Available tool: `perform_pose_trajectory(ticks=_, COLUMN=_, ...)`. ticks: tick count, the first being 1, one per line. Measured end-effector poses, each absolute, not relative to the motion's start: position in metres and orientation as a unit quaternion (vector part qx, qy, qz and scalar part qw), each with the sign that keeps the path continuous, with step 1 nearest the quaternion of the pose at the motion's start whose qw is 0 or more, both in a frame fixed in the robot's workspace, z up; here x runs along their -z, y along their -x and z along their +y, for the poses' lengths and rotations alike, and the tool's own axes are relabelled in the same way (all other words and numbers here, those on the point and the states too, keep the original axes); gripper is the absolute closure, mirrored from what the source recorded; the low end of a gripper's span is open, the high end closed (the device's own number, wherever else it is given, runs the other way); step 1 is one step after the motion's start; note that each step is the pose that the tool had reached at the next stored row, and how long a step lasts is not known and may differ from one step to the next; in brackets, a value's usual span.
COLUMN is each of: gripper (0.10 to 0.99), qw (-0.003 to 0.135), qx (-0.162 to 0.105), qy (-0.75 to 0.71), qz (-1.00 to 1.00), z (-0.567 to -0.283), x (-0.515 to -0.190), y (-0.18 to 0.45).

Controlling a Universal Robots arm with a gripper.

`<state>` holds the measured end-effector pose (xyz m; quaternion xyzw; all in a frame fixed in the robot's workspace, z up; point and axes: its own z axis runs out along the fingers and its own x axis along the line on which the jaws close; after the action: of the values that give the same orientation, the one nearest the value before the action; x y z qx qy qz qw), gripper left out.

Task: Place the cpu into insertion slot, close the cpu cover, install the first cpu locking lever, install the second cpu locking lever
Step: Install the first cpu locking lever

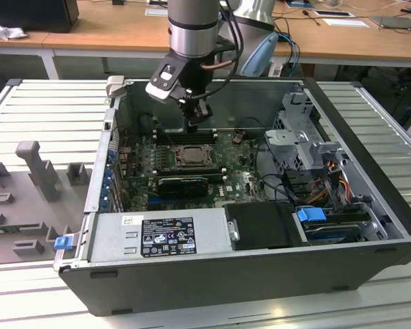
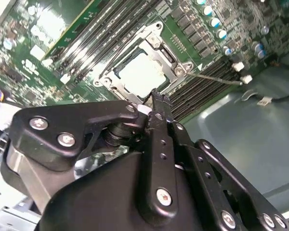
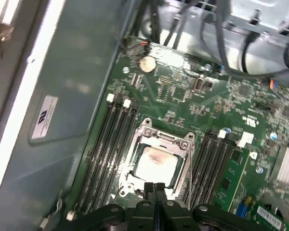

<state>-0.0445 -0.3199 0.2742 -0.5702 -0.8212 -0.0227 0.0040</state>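
Ribbed metal worktop (image 1: 48, 103) carrying an open computer case (image 1: 260, 274). Inside, the cpu (image 3: 156, 163) lies in the insertion slot (image 3: 136, 161), framed by the cpu cover (image 3: 166, 136). Jaws pressed together, empty, hang just above the slot's edge. Risk: 1 thin lever (image 2: 216, 77) looks unlatched, and a skewed push could slip onto the chip.
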Motion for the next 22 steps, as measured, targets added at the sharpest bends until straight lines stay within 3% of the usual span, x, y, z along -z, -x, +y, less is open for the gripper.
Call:
perform_pose_trajectory(ticks=15, gripper=0.980, qw=0.006, qx=0.019, qy=0.418, qz=-0.908, z=-0.3199, x=-0.2729, y=0.0449)
perform_pose_trajectory(ticks=22, gripper=0.980, qw=-0.003, qx=0.024, qy=0.365, qz=-0.931, z=-0.3199, x=-0.2723, y=0.0448)
